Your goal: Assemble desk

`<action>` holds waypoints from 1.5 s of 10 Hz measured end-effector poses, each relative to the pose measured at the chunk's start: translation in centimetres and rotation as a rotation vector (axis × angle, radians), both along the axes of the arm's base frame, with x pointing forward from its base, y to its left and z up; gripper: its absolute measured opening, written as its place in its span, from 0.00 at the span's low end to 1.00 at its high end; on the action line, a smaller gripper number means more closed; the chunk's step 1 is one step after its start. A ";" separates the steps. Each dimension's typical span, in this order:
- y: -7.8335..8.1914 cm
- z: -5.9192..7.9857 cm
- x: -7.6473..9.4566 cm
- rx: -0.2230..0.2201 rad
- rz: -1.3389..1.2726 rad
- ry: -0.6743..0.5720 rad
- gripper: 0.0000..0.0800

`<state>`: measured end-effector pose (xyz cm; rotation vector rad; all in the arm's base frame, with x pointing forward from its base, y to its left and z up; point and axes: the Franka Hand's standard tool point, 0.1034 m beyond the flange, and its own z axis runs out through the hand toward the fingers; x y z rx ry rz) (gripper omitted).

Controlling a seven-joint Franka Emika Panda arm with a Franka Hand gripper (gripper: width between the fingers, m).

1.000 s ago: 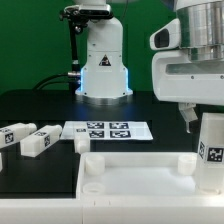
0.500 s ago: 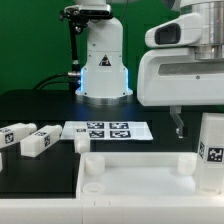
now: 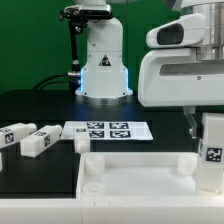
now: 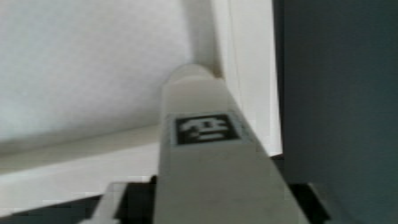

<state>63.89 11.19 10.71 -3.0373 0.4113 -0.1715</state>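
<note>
The white desk tabletop point(image 3: 135, 176) lies flat at the front, with raised round corner sockets. My gripper point(image 3: 207, 120) is closing on a white square-section leg point(image 3: 212, 150) with a black-and-white tag. The leg stands upright at the tabletop's corner on the exterior view's right. In the wrist view the leg point(image 4: 217, 140) runs out from between the jaws of my gripper point(image 4: 217, 205) down to the tabletop point(image 4: 89, 70). Two loose legs point(image 3: 14, 135) point(image 3: 40, 141) lie on the black table at the exterior view's left.
The marker board point(image 3: 108, 130) lies flat behind the tabletop. The arm's white base point(image 3: 104, 60) stands at the back centre. A small white piece point(image 3: 83, 143) sits by the tabletop's far corner on the exterior view's left.
The gripper body has turned in place. Its visible finger swung left, then back right. The leg stays upright in the same place.
</note>
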 end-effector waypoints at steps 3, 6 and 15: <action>-0.1 -0.1 -0.2 0.058 -0.554 0.039 0.36; -0.3 -0.2 -0.2 0.129 -0.949 0.072 0.36; 0.2 0.0 -0.2 0.188 -0.991 0.055 0.57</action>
